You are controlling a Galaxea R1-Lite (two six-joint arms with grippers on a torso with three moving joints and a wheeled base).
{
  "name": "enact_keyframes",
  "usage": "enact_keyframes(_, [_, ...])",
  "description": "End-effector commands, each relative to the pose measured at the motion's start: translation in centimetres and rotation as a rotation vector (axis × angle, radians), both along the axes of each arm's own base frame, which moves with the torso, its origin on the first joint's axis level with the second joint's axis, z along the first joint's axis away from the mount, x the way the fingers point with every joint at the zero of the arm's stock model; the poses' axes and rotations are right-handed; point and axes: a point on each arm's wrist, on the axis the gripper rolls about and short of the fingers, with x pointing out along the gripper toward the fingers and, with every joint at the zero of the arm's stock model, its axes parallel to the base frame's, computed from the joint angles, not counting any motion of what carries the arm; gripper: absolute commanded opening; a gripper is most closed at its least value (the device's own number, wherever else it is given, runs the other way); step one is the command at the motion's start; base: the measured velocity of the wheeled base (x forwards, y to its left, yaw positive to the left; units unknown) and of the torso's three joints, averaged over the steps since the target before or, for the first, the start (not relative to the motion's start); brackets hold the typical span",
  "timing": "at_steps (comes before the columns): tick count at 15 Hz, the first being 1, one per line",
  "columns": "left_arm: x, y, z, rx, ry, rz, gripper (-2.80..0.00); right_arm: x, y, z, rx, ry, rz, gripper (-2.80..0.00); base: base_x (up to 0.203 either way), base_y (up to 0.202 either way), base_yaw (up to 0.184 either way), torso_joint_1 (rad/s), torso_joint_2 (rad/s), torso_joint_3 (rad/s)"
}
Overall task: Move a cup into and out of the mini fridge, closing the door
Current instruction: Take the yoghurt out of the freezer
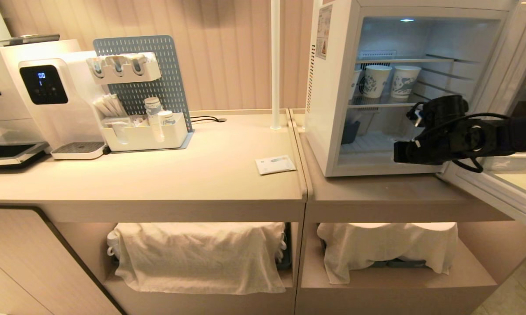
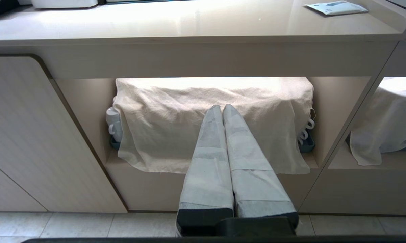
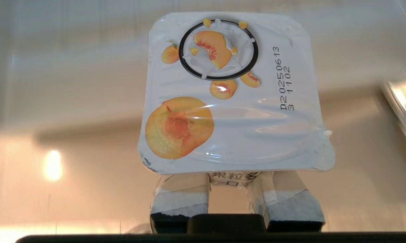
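The mini fridge (image 1: 328, 87) stands on the right counter. Its door (image 1: 486, 186) is swung wide open to the right. My right gripper (image 1: 420, 148) hangs tilted in front of the fridge's lower opening, just above the counter. In the right wrist view it (image 3: 228, 179) is shut on the cup (image 3: 233, 101), a small white pot with peach pictures on its flat lid. The taped fingers (image 3: 179, 195) clamp the body under the lid. In the head view my arm hides the cup. My left gripper (image 2: 222, 108) is parked low before the cabinet, shut and empty.
Three tall paper cups (image 1: 390, 81) stand on the fridge's middle wire shelf. A white sachet (image 1: 275, 165) lies on the counter left of the fridge. Behind it rises a white pole (image 1: 275, 65). A coffee machine (image 1: 40, 92) and an organiser (image 1: 140, 127) stand far left. Cloth-covered trays (image 2: 209, 114) fill the lower shelves.
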Motion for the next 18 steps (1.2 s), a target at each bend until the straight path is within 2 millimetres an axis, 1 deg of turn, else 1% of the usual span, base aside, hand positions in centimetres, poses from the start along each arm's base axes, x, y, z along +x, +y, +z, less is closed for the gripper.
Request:
enact_keyframes(1, [0.0,0.0,0.0,0.000,0.001,0.000,-2.80,-2.4,0.0,2.7,-0.005,-0.037,-0.002,-2.80,0.000,0.000,0.000,0.000,0.00,0.000])
enact_keyframes(3, [0.0,0.0,0.0,0.000,0.001,0.000,-2.80,-4.3,0.0,4.0,-0.022,-0.044,0.008,-2.80,0.000,0.000,0.000,0.000,0.00,0.000])
enact_keyframes(5, [0.0,0.0,0.0,0.000,0.000,0.000,-2.80,-6.5,0.0,4.8,-0.052,-0.018,0.026,-2.80,0.000,0.000,0.000,0.000,0.00,0.000])
enact_keyframes(7, [0.0,0.0,0.0,0.001,0.001,0.000,-2.80,-9.3,-0.1,5.4,-0.069,0.026,0.035,-2.80,0.000,0.000,0.000,0.000,0.00,0.000])
enact_keyframes(9, [0.0,0.0,0.0,0.001,0.000,0.000,-2.80,-12.7,-0.1,5.7,-0.080,0.078,0.030,-2.80,0.000,0.000,0.000,0.000,0.00,0.000])
enact_keyframes(11, [0.0,0.0,0.0,0.000,0.001,0.000,-2.80,-16.5,-0.1,5.6,-0.094,0.105,0.024,-2.80,0.000,0.000,0.000,0.000,0.00,0.000])
enact_keyframes(13, [0.0,0.0,0.0,0.001,0.000,0.000,-2.80,-20.7,-0.1,5.5,-0.112,0.096,0.039,-2.80,0.000,0.000,0.000,0.000,0.00,0.000])
enact_keyframes(16, [0.0,0.0,0.0,0.000,0.000,0.000,-2.80,-26.9,0.3,4.2,-0.130,0.040,0.081,-2.80,0.000,0.000,0.000,0.000,0.00,0.000])
enact_keyframes(18, [0.0,0.0,0.0,0.001,0.001,0.000,-2.80,-29.8,0.4,2.9,-0.137,-0.030,0.095,-2.80,0.000,0.000,0.000,0.000,0.00,0.000])
